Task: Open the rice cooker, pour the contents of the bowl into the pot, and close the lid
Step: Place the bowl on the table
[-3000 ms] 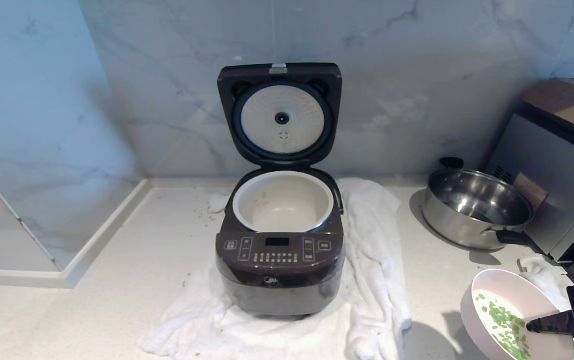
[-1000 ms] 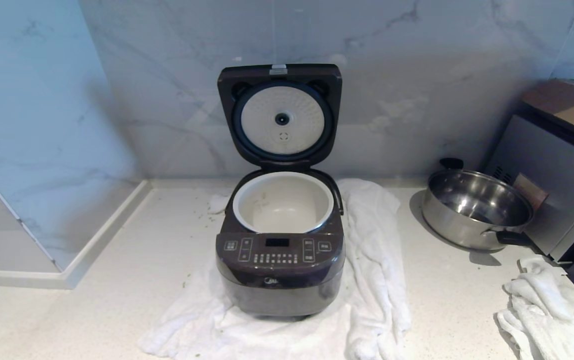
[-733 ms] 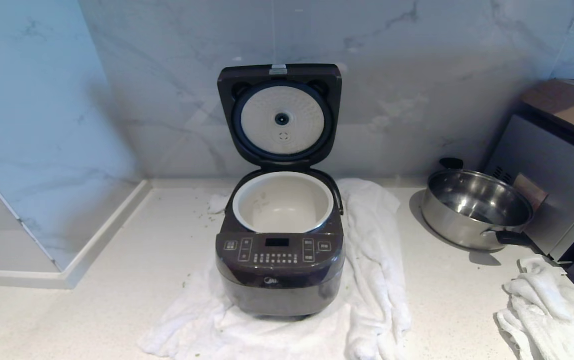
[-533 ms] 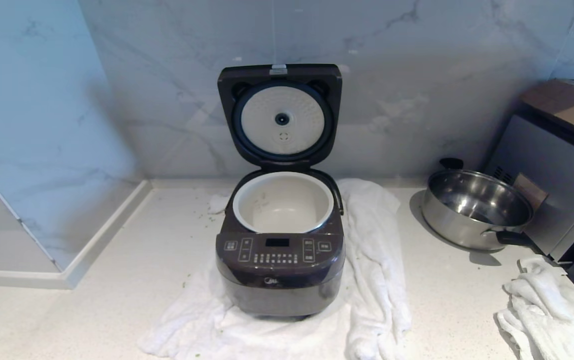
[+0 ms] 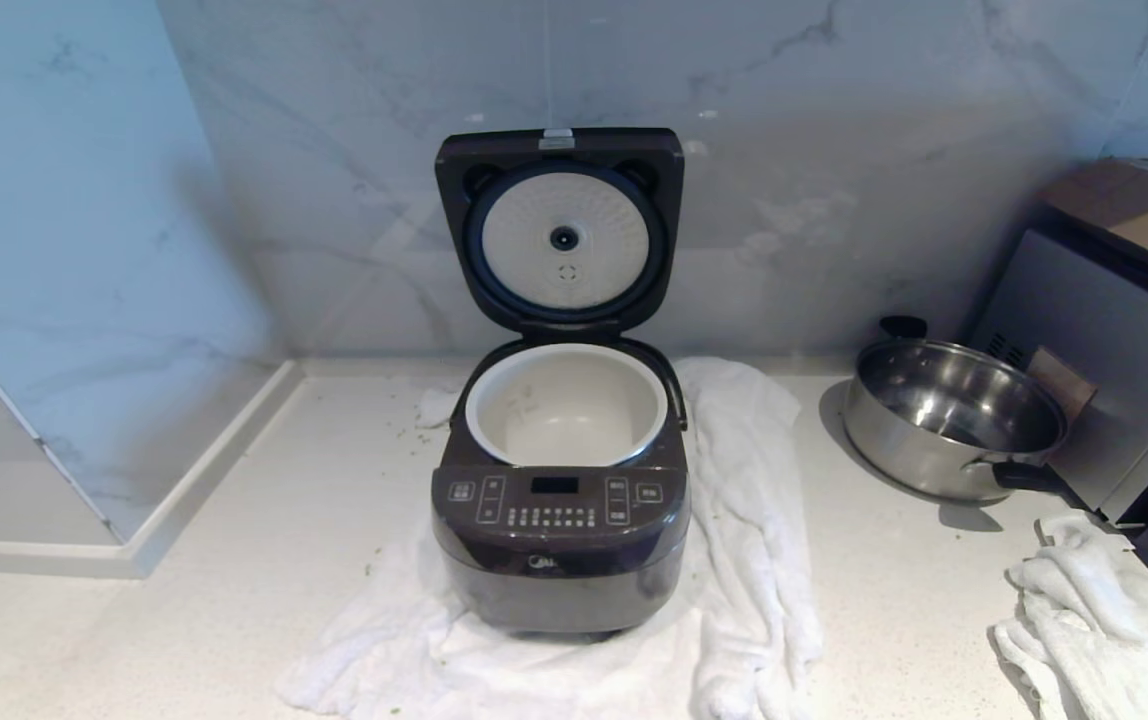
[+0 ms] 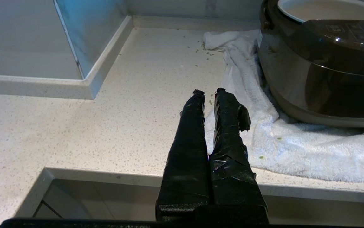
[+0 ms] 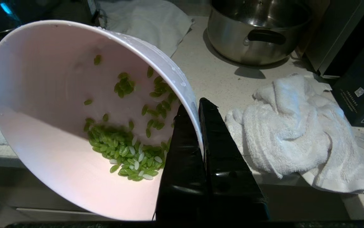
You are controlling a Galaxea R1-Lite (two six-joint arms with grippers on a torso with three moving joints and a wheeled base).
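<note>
The rice cooker is set on a white towel against the marble wall, and its lid is stood fully upright on the hinge, pale dimpled plate facing forward — the opening step can be judged done. The pot is thereby left exposed; nothing green is seen in it, so the pouring is judged not yet done.

Neither arm is seen from the head camera. In the right wrist view the bowl is held by the right gripper, whose black fingers are clamped on the rim, one inside the wall and one outside — a pinch that lets the bowl be tipped by the wrist. The bowl is carried high at the counter's front edge, well apart from the cooker, near a crumpled cloth and a steel pan. It is tilted, and the contents — small green bits — are gathered toward the lower side, while a few cling higher on the wall. A spill over the rim before the pot is reached is the likely risk.

The left gripper is parked at the counter's front edge, left of the cooker, its taped fingers nearly together and nothing held.
</note>
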